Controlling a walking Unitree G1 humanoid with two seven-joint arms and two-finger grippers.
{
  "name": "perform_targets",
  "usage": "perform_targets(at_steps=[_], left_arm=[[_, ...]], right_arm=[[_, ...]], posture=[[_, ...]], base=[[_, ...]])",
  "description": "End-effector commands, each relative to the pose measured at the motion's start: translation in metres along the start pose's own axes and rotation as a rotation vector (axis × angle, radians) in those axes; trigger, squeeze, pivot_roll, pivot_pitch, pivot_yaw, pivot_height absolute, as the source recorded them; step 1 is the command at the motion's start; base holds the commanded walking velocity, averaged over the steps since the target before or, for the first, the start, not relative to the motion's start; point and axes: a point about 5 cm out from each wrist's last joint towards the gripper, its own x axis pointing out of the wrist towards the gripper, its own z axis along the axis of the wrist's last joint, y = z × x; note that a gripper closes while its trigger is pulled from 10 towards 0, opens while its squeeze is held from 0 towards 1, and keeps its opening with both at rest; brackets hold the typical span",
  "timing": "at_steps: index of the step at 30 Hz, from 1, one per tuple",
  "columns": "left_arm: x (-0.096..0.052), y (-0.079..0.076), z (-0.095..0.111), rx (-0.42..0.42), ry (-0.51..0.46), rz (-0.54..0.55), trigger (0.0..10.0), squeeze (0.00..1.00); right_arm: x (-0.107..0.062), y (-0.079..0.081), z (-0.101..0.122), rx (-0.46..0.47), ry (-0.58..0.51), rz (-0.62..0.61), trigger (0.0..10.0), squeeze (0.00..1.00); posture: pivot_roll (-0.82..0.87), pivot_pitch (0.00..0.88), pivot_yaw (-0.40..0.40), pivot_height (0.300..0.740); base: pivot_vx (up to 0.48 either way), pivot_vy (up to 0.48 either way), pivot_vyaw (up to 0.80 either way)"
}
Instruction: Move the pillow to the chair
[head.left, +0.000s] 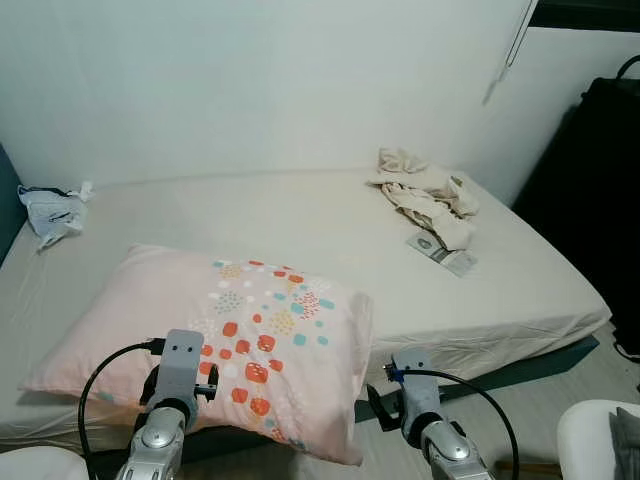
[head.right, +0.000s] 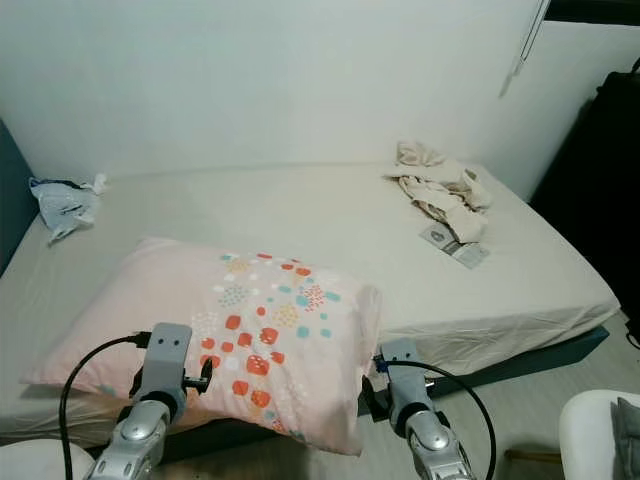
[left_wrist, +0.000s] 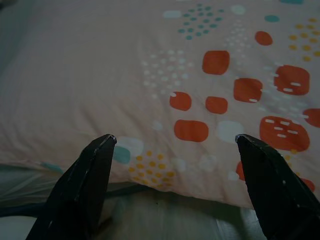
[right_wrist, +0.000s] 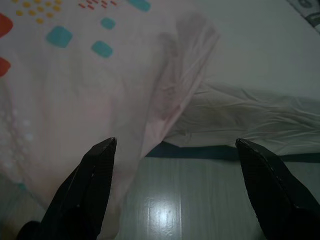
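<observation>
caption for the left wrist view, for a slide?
Left gripper open, fingers spread before the near edge of the pink patterned pillow on the bed.

Crumpled beige clothes (head.left: 425, 192) and a small packet (head.left: 441, 251) lie on the bed (head.left: 300, 215); a blue-white plastic bag opposite.

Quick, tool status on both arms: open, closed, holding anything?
Left tool: open, empty, aimed at the pillow near its front edge.
Right tool: open, empty, at the pillow's right corner, over the floor.
</observation>
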Motion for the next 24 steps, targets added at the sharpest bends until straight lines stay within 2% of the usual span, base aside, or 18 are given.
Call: perform_targets(at_steps=[1, 8, 13, 14, 16, 20, 24], left_arm=[[-0.001, 0.0, -0.002, -0.032, 0.003, 0.01, 10.0, 0.0], [0.004, -0.001, 0.005, -0.021, -0.018, 0.009, 10.0, 0.0], [0.007, -0.002, 0.012, -0.038, -0.035, 0.013, 10.0, 0.0], [0.008, -0.003, 0.015, -0.052, -0.051, 0.009, 10.0, 0.0], [0.009, -0.003, 0.02, -0.069, -0.071, 0.009, 10.0, 0.0], [0.01, -0.006, 0.022, -0.09, -0.056, -0.02, 10.0, 0.0], [0.01, -0.007, 0.025, -0.07, -0.075, -0.014, 10.0, 0.0]], right_arm=[[0.001, -0.005, 0.004, 0.004, -0.021, -0.03, 10.0, 0.0], [0.007, -0.004, 0.023, 0.027, -0.088, -0.017, 10.0, 0.0], [0.013, 0.001, 0.034, 0.022, -0.115, 0.009, 10.0, 0.0], [0.014, 0.002, 0.037, -0.004, -0.12, 0.013, 10.0, 0.0], [0.016, 0.003, 0.04, -0.041, -0.125, 0.024, 10.0, 0.0], [0.017, 0.005, 0.043, -0.037, -0.128, 0.029, 10.0, 0.0], [0.018, 0.003, 0.044, -0.04, -0.126, 0.018, 10.0, 0.0]], posture=[[-0.03, 0.0, -0.079, 0.74], [-0.03, 0.0, -0.079, 0.74], [-0.03, 0.0, -0.088, 0.74], [-0.02, 0.0, -0.091, 0.74], [-0.02, 0.0, -0.091, 0.74], [-0.02, 0.0, -0.091, 0.74], [-0.02, 0.0, -0.091, 0.74]], base=[[0.0, 0.0, 0.0], [0.0, 0.0, 0.0], [0.0, 0.0, 0.0], [0.0, 0.0, 0.0], [0.0, 0.0, 0.0], [0.0, 0.0, 0.0], [0.0, 0.0, 0.0]])
